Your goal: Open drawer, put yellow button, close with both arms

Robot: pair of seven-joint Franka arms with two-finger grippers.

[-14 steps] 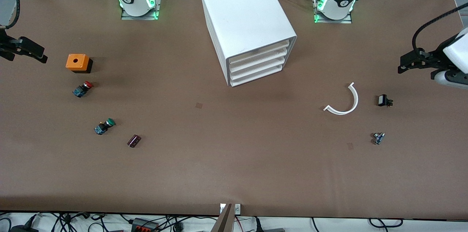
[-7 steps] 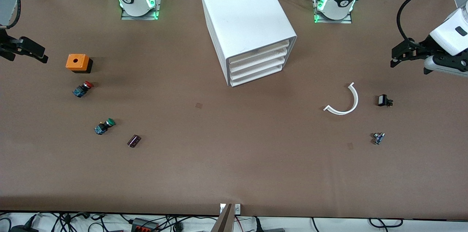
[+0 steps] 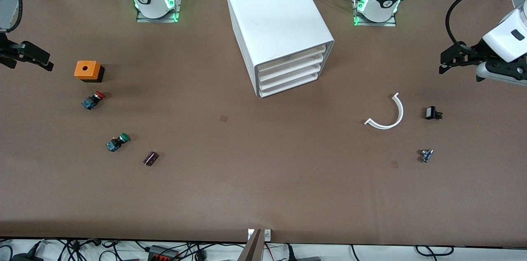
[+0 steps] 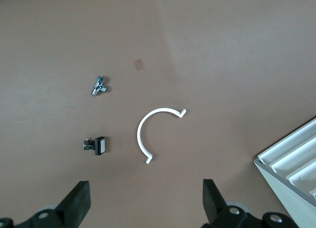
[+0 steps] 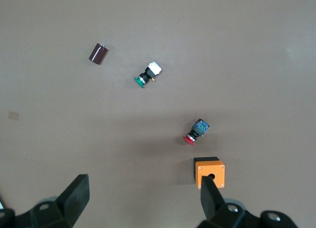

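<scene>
In the front view you see the cabinet [image 3: 279, 26] at the table's [image 3: 263, 187] edge by the robot bases, every drawer [image 3: 288, 72] pushed in; the right gripper [image 3: 29, 58] hangs spread and empty over the right arm's end, the left gripper [image 3: 455, 58] likewise over the left arm's end. Your left wrist view shows released fingers [image 4: 76, 204] above a white curved strip [image 4: 148, 134], the cabinet corner alongside. Your right wrist view shows parted fingers [image 5: 74, 196] above the yellow button [image 5: 210, 171], red button [image 5: 196, 131] and green button [image 5: 147, 74].
</scene>
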